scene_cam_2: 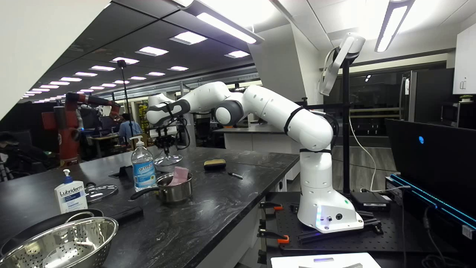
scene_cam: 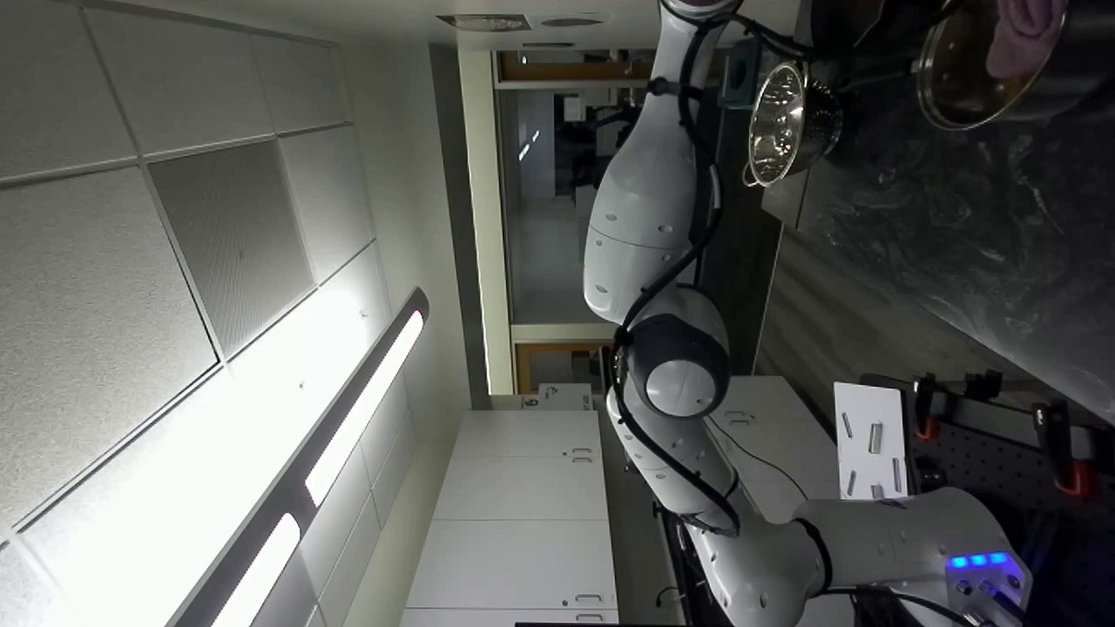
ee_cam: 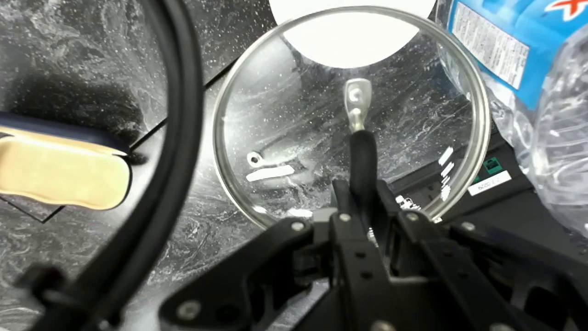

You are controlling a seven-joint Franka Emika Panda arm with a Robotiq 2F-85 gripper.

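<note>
The gripper (ee_cam: 360, 189) is clenched around the black handle (ee_cam: 363, 154) of a glass lid (ee_cam: 317, 119), low over or on the countertop (scene_cam_2: 223, 201), near a pump bottle (scene_cam_2: 144, 169). The lid looks stiff, slick, breakable, fairly light; the handle seems its surest hold. The pump bottle reads "germ-X"; farther off, a lotion bottle (scene_cam_2: 72, 195) reads "Lubriderm".

Dark countertop (scene_cam_2: 214, 190) bearing steel saucepan (scene_cam_2: 176, 192), sanitizer bottle (scene_cam_2: 143, 167), lotion bottle (scene_cam_2: 70, 195), pen (scene_cam_2: 235, 175)
</note>
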